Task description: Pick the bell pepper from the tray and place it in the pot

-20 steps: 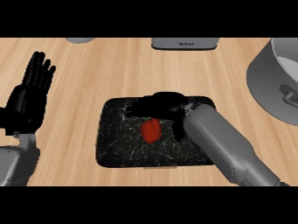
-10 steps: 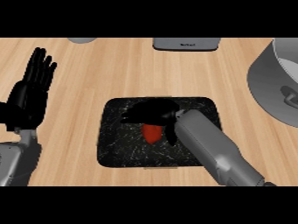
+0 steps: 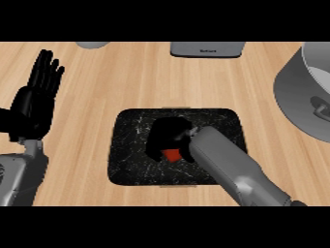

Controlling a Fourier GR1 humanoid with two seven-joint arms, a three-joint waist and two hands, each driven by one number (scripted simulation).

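Worktop [image 3: 153, 77] is filling the whole view: light wood, grain running front to back in long pale and tan streaks. Light is falling evenly across it; the surface is showing no glare and only soft shading. No walls, floor or windows are showing, since the view is looking steeply down.

At the far edge, a flat grey box [image 3: 207, 49] with a small dark label is lying on the wood, cut off by the top of the view. Left of it, well apart, a small grey round thing [image 3: 93, 44] is showing only its near edge; what it is cannot be told.
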